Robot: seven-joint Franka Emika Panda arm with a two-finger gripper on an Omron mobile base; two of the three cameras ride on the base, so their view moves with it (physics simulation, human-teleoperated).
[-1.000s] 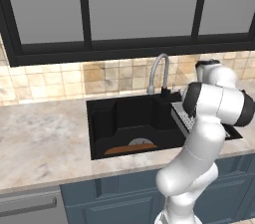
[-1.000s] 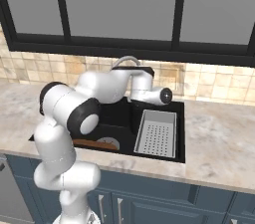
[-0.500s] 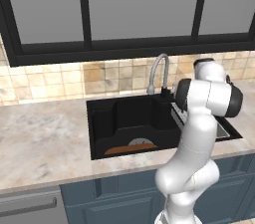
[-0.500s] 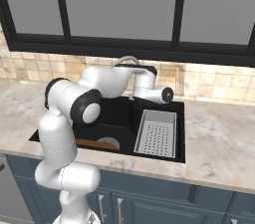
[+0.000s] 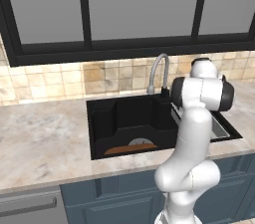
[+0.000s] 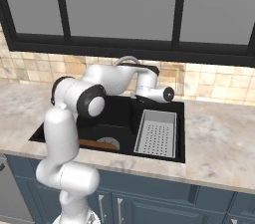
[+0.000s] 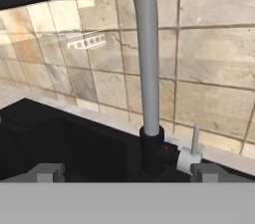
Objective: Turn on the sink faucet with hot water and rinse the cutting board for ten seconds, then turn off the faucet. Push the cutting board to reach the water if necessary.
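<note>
The sink faucet (image 7: 147, 68) rises right in front of my gripper (image 7: 127, 173), its dark base (image 7: 152, 151) between the open jaws' line and a little beyond them. Its small lever handle (image 7: 192, 152) sticks out to the right of the base, near my right fingertip (image 7: 206, 171). From the right base view the gripper (image 6: 141, 97) hovers at the back rim of the black sink (image 6: 55, 133), below the spout (image 6: 127, 59). The cutting board (image 5: 130, 149) lies flat at the basin's front, also seen as an orange strip (image 6: 97, 144). No water runs from the spout (image 5: 158, 68).
A grey perforated strainer tray (image 6: 157, 132) fills the right part of the basin. A grey round drain disc (image 5: 141, 142) sits beside the board. Tiled wall (image 7: 209, 58) stands close behind the faucet; marble counter (image 5: 45, 138) surrounds the sink.
My elbow has swung in toward the sink while the hand stayed near the faucet base. The jaws stay open and the board has not moved.
</note>
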